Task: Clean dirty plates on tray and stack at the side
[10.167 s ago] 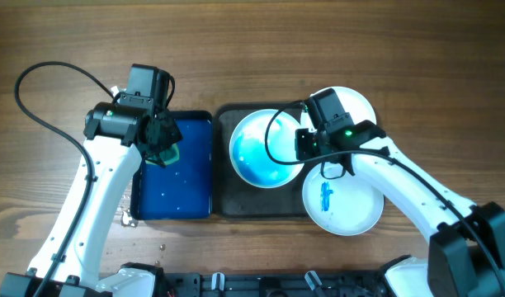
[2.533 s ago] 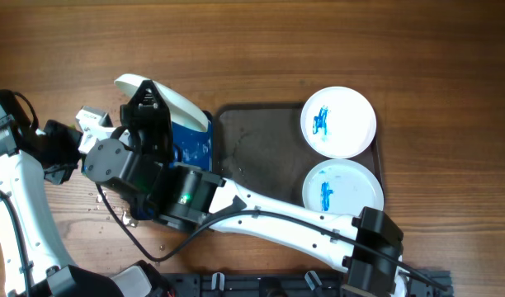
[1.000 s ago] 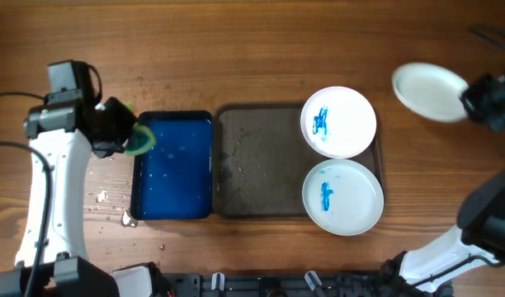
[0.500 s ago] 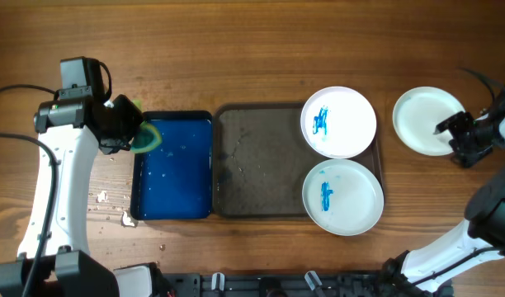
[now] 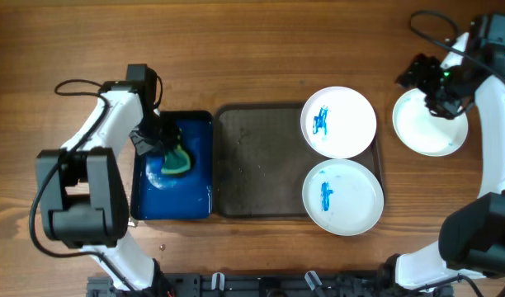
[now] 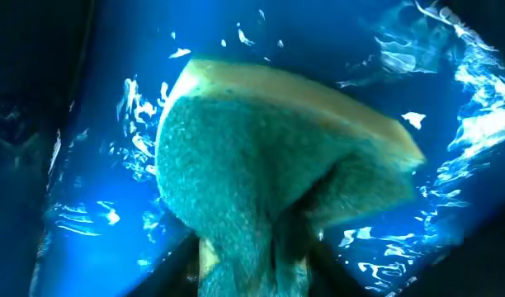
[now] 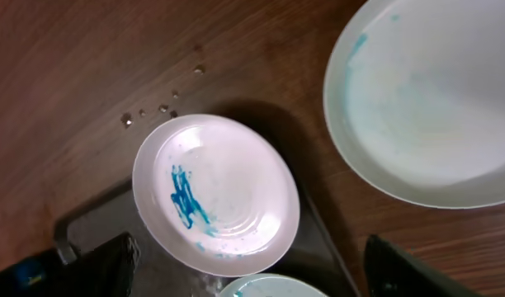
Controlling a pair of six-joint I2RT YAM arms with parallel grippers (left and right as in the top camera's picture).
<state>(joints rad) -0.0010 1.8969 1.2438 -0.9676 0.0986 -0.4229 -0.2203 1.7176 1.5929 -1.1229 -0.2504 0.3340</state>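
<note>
Sponge (image 6: 277, 190) filled the left wrist view, green scrub face up and yellow foam along its far edge, pinched into a fold at its near end by the left gripper (image 5: 160, 142), whose opening jaws were mostly hidden under the fold. Around it lay the rippling water (image 6: 450, 107) of the blue tray (image 5: 199, 124), whose walls stood close on both sides of the arm. Just beside it sat the grey tray (image 5: 257, 165), its left half bare and speckled with wet. At its right end the near plate (image 5: 343, 196) hung over the near rim, and the far plate (image 5: 338, 122), just beside it, hung over the far rim; each bore a blue scribble. Well apart to the right, on the table (image 5: 261, 49), lay the third plate (image 5: 434, 132), faintly tinted blue and cut off in the right wrist view. The right gripper (image 5: 438, 84) hung over that plate's far rim, jaws spread wide and holding nothing, only the dark fingers (image 7: 92, 264) showing at the bottom corners. Droplets (image 7: 162, 107) dotted the wood beyond the far plate.
</note>
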